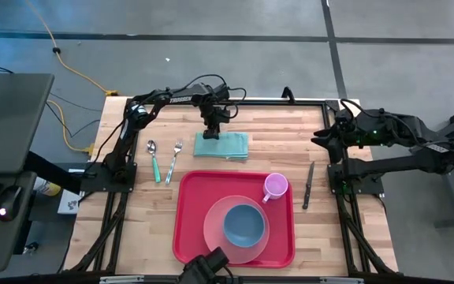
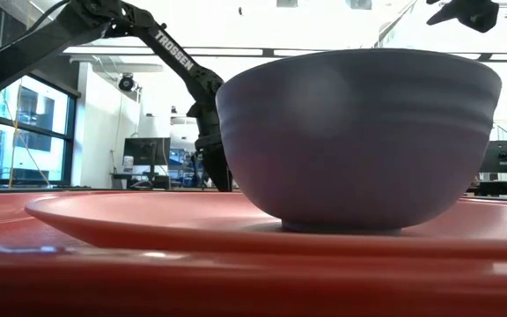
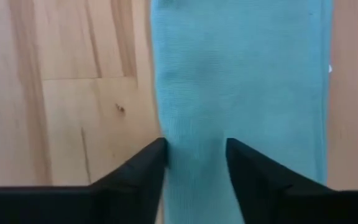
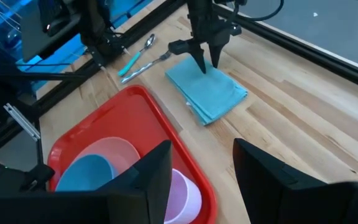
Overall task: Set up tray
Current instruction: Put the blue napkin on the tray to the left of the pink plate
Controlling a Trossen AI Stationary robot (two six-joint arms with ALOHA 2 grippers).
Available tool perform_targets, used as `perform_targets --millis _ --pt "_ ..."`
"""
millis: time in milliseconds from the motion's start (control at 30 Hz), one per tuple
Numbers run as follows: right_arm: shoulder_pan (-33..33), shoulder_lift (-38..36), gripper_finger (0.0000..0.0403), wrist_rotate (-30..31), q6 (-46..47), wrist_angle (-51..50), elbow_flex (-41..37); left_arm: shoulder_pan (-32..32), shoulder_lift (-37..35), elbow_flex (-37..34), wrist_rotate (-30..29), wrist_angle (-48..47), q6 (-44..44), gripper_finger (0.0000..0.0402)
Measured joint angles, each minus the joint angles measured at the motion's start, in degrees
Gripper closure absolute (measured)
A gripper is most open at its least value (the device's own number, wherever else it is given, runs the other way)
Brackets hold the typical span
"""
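Wooden desk [image 1: 140, 221] carries a red tray [image 1: 191, 217]; beyond it, left gripper [image 1: 212, 131] fingers straddle a teal cloth [image 1: 231, 146], part-open; right gripper's [image 4: 197, 180] fingers gape empty.

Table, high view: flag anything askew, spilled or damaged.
Nothing stands out. Plate, bowl and cup sit upright on the tray; the napkin lies folded flat under the left gripper.

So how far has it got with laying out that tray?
Done: the red tray already holds a pink plate with a blue bowl on it, and a pink cup. In hand: the left gripper is down on the folded teal napkin, fingers either side of its edge. Left: the spoon, fork and knife lie on the table. The right gripper waits at the right edge.
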Motion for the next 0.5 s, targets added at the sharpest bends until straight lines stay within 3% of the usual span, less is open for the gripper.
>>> perform_targets --millis 300,500 --pt "0.0 -0.02 0.0254 -0.24 0.02 -0.03 0.0 -0.02 0.03 -0.02 0.06 -0.53 0.52 0.0376" --pt "0.0 -0.02 0.0254 -0.06 -0.06 -0.05 0.0 0.0 0.03 -0.02 2.84 -2.08 2.86 0.0392"
